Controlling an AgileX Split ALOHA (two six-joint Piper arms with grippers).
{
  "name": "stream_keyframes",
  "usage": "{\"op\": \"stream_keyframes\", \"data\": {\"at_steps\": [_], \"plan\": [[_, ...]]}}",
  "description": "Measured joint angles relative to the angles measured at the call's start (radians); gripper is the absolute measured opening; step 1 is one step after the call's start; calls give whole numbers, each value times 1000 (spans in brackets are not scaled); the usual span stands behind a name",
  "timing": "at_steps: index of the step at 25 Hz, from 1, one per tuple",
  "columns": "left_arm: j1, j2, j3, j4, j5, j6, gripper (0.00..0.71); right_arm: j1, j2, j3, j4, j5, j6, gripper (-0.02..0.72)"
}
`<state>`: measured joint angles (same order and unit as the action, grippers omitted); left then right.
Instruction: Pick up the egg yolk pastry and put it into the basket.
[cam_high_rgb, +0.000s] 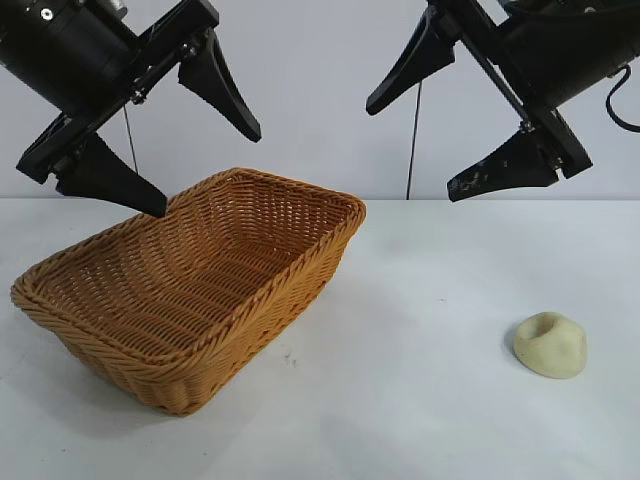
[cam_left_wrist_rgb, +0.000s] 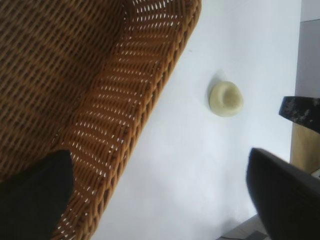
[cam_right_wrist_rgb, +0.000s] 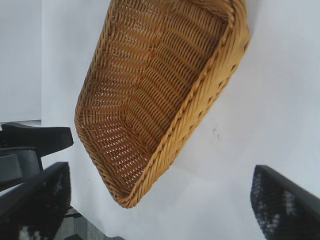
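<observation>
Wicker basket (cam_right_wrist_rgb: 150, 100) alone beneath spread left gripper; egg yolk pastry (cam_left_wrist_rgb: 226, 99) under likewise spread right gripper.

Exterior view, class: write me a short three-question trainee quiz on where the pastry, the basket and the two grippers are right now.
1. True or false: the egg yolk pastry already lies inside the basket.
2. Which gripper hangs nearer the pastry? A) left gripper B) right gripper
3. Fill in: both grippers hang above the table with their fingers ____.

Key
1. False: it sits on the bare table, apart from the basket, on the right arm's side.
2. B: the right gripper is high above that side; the left one hangs over the basket's far rim.
3. open; neither holds anything.
</observation>
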<state>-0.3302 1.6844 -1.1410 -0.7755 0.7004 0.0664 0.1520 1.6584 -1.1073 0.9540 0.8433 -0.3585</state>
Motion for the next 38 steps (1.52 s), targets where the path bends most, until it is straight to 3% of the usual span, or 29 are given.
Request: {"op": "stream_keyframes", "data": {"at_steps": [17,21,26,32,38], "plan": [[0,-1,0,-1,0,-3,671,0,0,0,-1,-9,0,695],[19,-35,0,39,6,-72,671,0,0,0,-1,-10,0,695],[19,-137,11,276,36,-331,671,0,0,0,-7,-10,0,695],[-71,-246,129,569,85,-762,671,0,0,0,-8,-11,0,695],[-91,-258,211,712,56,-1143,671,0,0,0,-8,-12,0,695]]}}
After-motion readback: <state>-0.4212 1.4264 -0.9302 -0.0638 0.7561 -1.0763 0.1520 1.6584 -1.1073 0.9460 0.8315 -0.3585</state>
